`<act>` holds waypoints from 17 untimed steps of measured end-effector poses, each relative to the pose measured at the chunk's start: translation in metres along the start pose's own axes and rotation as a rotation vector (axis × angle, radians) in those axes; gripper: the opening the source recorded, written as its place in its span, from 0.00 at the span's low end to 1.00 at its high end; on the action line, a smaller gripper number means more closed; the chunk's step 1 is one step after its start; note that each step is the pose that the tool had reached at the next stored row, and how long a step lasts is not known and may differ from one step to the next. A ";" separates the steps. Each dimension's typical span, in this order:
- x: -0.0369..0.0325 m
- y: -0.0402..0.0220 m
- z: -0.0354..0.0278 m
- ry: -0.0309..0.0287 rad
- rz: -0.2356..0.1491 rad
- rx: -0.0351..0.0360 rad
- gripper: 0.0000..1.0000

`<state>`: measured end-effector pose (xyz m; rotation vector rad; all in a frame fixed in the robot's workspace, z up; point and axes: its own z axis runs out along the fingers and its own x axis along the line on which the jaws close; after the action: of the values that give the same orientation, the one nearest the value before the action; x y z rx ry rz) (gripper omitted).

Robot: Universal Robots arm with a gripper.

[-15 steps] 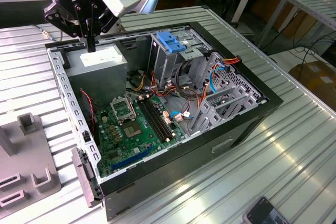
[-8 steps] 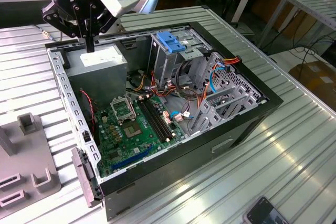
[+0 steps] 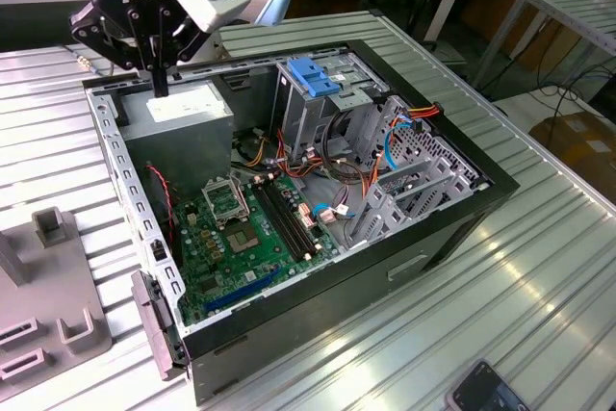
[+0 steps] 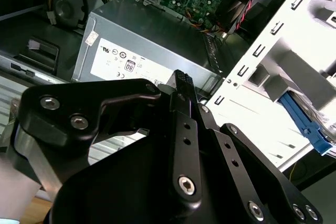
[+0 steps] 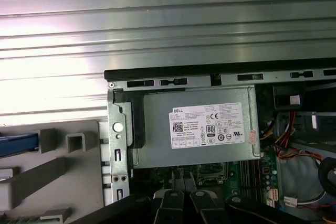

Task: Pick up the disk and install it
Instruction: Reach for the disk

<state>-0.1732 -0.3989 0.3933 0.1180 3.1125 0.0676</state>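
My gripper (image 3: 159, 87) hangs shut and holds nothing, above the grey power-supply box (image 3: 188, 108) inside the open computer case (image 3: 452, 228). In both wrist views the fingertips (image 4: 181, 78) (image 5: 184, 178) sit close together. A blue rail (image 5: 18, 144) (image 4: 304, 123), apparently the edge of the disk, lies in a grey holder (image 5: 68, 174) beside the case; the rest of the disk is cut off.
A metal drive cage with a blue plastic handle (image 3: 313, 74) stands upright in the case, with the green motherboard (image 3: 250, 228) and loose cables (image 3: 337, 166) beside it. The grey holder (image 3: 48, 286) sits on the slatted table at the exterior view's left. A phone (image 3: 486, 392) lies at the front right.
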 end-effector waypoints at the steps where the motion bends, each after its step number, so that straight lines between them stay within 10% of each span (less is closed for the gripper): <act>1: 0.0004 0.0000 0.0000 0.0000 0.000 0.0000 0.10; 17: 0.0073 -0.0001 -0.0002 -0.0001 0.000 -0.0001 0.10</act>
<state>-0.1804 -0.3985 0.3933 0.1180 3.1124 0.0677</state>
